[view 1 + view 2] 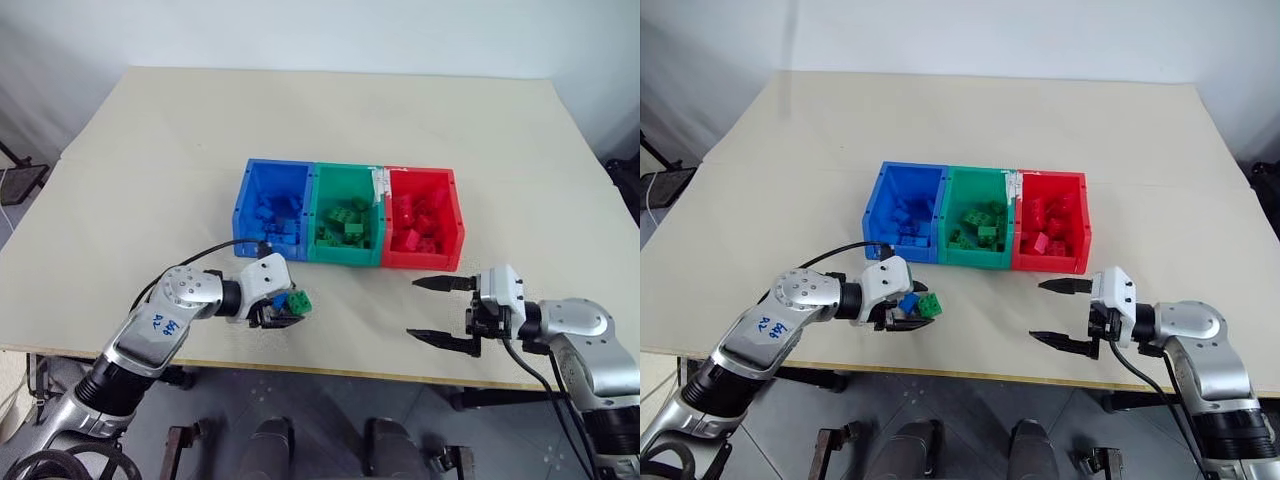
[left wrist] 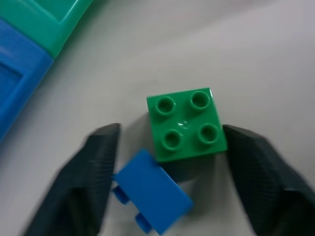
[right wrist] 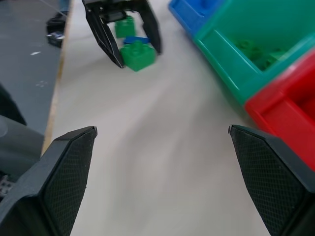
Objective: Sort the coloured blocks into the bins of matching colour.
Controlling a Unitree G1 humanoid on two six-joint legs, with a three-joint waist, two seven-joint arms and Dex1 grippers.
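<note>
Three joined bins stand mid-table: blue [image 1: 243, 205], green [image 1: 345, 256] and red [image 1: 425, 262], each holding several blocks of its own colour. Near the front edge lie a green block [image 2: 186, 124] and a blue block [image 2: 152, 191], touching each other. My left gripper [image 1: 288, 312] is open and straddles both, one finger by the green block and the other by the blue one. My right gripper [image 1: 413, 308] is open and holds nothing; it hovers in front of the red bin and points left.
The table's front edge [image 1: 300, 365] runs close in front of both grippers. Bare tabletop [image 1: 360, 310] lies between the two grippers. A black cable [image 1: 215, 250] arches over my left wrist.
</note>
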